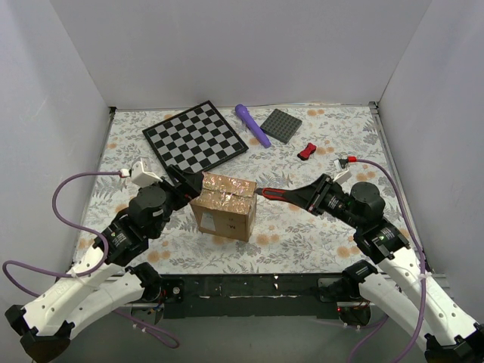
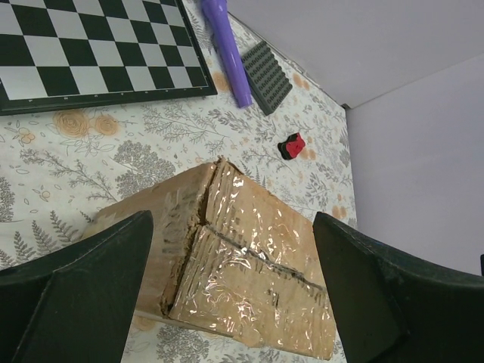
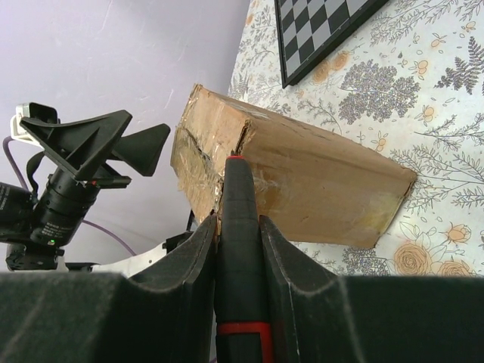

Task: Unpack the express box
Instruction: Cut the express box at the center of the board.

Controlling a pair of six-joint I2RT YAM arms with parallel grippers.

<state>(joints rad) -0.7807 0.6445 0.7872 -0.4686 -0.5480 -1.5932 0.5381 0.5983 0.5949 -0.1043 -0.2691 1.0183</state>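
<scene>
fingers [image 3: 193, 257] of my right gripper [image 3: 239, 227] are pinching a red-black cutter [image 3: 240, 189], tip at the express box [image 1: 224, 206] seam, my left gripper [image 1: 184, 184] is gaping wide, box's long axis running gripper to gripper

The right gripper [image 3: 239, 231] clamps a black tool [image 3: 240, 189] whose tip touches the express box [image 3: 318, 178] at its taped seam.

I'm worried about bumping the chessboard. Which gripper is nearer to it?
Left. The left gripper, open at the left side of the express box, sits just in front of the chessboard. The right gripper, shut on a black-and-red tool, is on the box's right side.
</scene>
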